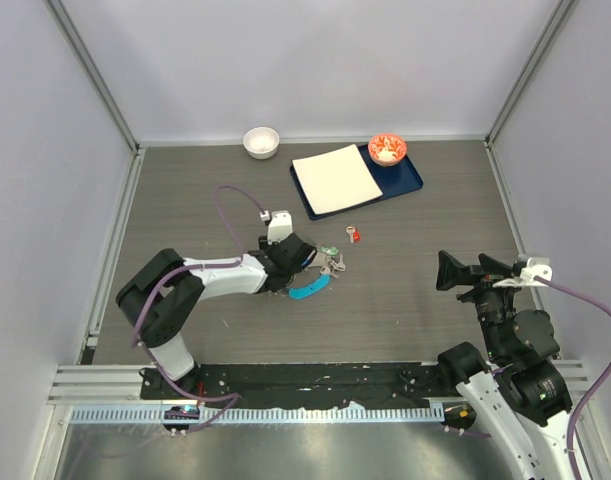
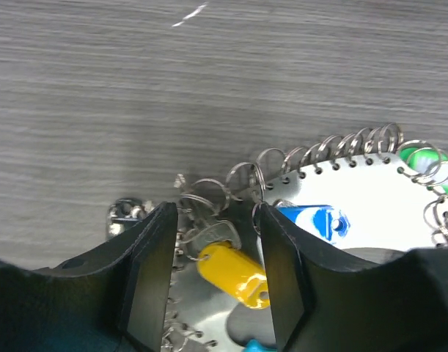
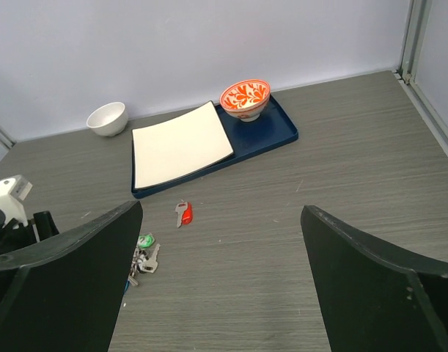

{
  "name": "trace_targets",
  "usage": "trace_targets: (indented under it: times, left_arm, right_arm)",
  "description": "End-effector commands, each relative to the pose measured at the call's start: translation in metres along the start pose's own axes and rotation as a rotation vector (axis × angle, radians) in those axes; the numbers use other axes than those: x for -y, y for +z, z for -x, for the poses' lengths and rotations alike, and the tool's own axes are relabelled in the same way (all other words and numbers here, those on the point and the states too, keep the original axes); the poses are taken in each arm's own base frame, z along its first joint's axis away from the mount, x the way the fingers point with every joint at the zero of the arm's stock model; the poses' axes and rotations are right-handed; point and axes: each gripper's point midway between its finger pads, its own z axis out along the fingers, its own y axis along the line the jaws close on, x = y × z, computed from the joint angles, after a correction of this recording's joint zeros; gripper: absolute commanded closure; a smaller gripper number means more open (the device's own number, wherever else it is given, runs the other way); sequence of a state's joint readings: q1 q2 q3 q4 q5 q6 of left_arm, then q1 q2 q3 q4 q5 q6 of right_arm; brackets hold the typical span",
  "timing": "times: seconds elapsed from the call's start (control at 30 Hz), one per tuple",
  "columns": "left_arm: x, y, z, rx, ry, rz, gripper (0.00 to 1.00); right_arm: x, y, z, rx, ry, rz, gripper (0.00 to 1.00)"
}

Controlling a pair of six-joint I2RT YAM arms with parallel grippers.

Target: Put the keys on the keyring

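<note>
Left gripper [image 2: 215,213] is sitting right over the keyring [image 2: 355,180], jaws standing about half apart. They are straddling the yellow key [image 2: 234,270] and a clump of small wire rings. The yellow key is lying slantwise across the gap, head toward the right finger. I cannot tell whether the fingers are pinching it or a ring.

On the keyring, the blue key [image 2: 315,220] is lying just past the right finger. The green key [image 2: 423,157] is hanging further along the same edge.

The red key [image 1: 354,235] is lying loose on the table beyond the keyring, toward the tray [image 1: 410,185], apart from the bunch. It is lying with its long axis roughly front to back.

Judging by reach, the left arm is the nearer one. The red key is lying just past its fingers, away from the arm bases.

The right gripper [image 1: 463,270] is hanging well to the right of the keyring, jaws spread wide and holding nothing.

Containers:
- The tray is carrying a white plate [image 1: 335,178] and an orange bowl [image 1: 387,149], with nothing showing in the bowl.
- A white bowl [image 1: 261,141] is standing far behind the keyring by the back wall, also showing nothing inside.
</note>
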State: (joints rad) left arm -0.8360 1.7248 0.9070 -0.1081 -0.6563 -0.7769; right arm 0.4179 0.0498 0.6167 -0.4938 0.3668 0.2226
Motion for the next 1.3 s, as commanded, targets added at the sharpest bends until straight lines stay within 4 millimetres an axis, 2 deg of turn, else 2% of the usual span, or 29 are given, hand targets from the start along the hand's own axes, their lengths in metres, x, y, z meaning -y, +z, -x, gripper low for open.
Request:
trace_targets:
  times: [0.0, 0.17, 0.27, 0.37, 0.53, 0.63, 0.7, 0.73, 0.8, 0.87, 1.1, 1.2, 1.27]
  left_arm:
    - [-0.027, -0.016, 0.022, 0.090, -0.049, 0.070, 0.46]
    - [-0.063, -0.017, 0.033, 0.109, -0.064, 0.142, 0.45]
    - [-0.071, -0.024, 0.045, 0.129, -0.075, 0.150, 0.41]
    - [-0.057, -0.034, 0.051, 0.115, -0.099, 0.070, 0.36]
    - [0.000, -0.063, 0.045, 0.096, -0.081, -0.108, 0.31]
    - [0.035, -0.072, 0.030, 0.043, -0.066, -0.207, 0.31]
    - [0.051, -0.071, 0.016, 0.014, -0.043, -0.239, 0.31]
    - [0.060, -0.074, 0.015, 0.006, -0.044, -0.263, 0.31]
    - [0.071, -0.072, -0.001, -0.027, -0.011, -0.277, 0.31]
    - [0.083, -0.074, -0.006, -0.045, -0.007, -0.312, 0.31]
    - [0.087, -0.065, -0.038, -0.137, 0.008, -0.329, 0.31]
    - [0.079, -0.066, -0.051, -0.176, 0.009, -0.319, 0.30]
    - [0.065, -0.067, -0.061, -0.202, 0.021, -0.292, 0.28]
  right_arm:
    - [-0.005, 0.001, 0.010, 0.036, 0.005, 0.026, 0.03]
    - [-0.007, 0.000, 0.011, 0.038, 0.005, 0.034, 0.03]
    - [-0.007, 0.001, 0.009, 0.033, 0.003, 0.035, 0.03]
    - [-0.007, 0.001, 0.009, 0.032, 0.002, 0.036, 0.04]
    - [-0.008, 0.002, 0.009, 0.030, 0.000, 0.038, 0.04]
    - [-0.008, 0.002, 0.008, 0.028, 0.000, 0.041, 0.04]
    - [-0.009, 0.002, 0.008, 0.024, -0.003, 0.042, 0.04]
    - [-0.009, 0.003, 0.007, 0.023, -0.004, 0.041, 0.04]
    - [-0.009, 0.003, 0.007, 0.023, -0.004, 0.043, 0.04]
    - [-0.009, 0.003, 0.006, 0.020, -0.005, 0.042, 0.04]
    - [-0.009, 0.004, 0.006, 0.016, -0.006, 0.041, 0.04]
    - [-0.009, 0.004, 0.006, 0.018, -0.005, 0.042, 0.04]
    - [-0.009, 0.004, 0.006, 0.015, -0.006, 0.043, 0.04]
